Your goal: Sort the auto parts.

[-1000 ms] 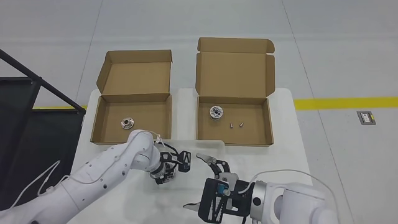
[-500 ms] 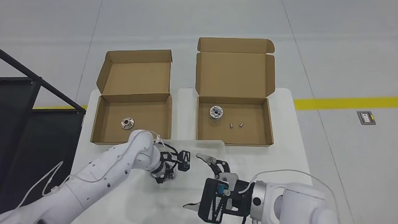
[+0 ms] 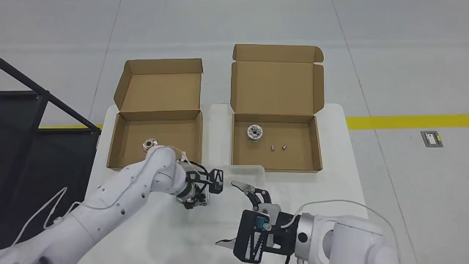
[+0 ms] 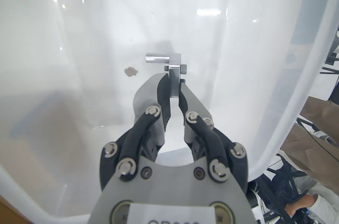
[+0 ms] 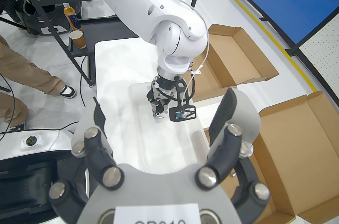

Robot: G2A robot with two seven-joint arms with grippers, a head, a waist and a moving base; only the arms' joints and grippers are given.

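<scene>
My left gripper (image 4: 173,83) is shut on a small silver bracket with a pin (image 4: 169,63), held just above the floor of the white bin (image 4: 264,76). From the top the left gripper (image 3: 199,193) is over the bin's (image 3: 248,167) left end. My right gripper (image 3: 236,216) is wide open and holds nothing, close to the near side of the bin. In the right wrist view the left gripper (image 5: 158,113) and the bracket (image 5: 158,116) hang over the bin (image 5: 196,139).
Two open cardboard boxes stand behind the bin. The left box (image 3: 176,150) holds a round metal part (image 3: 149,144). The right box (image 3: 300,155) holds a round part (image 3: 254,131) and two small screws (image 3: 277,147). A black rack (image 3: 44,154) stands beside the table's left edge.
The left arm has shifted slightly up and toward the boxes and its gripper has closed on the bracket. The right arm has not moved.
</scene>
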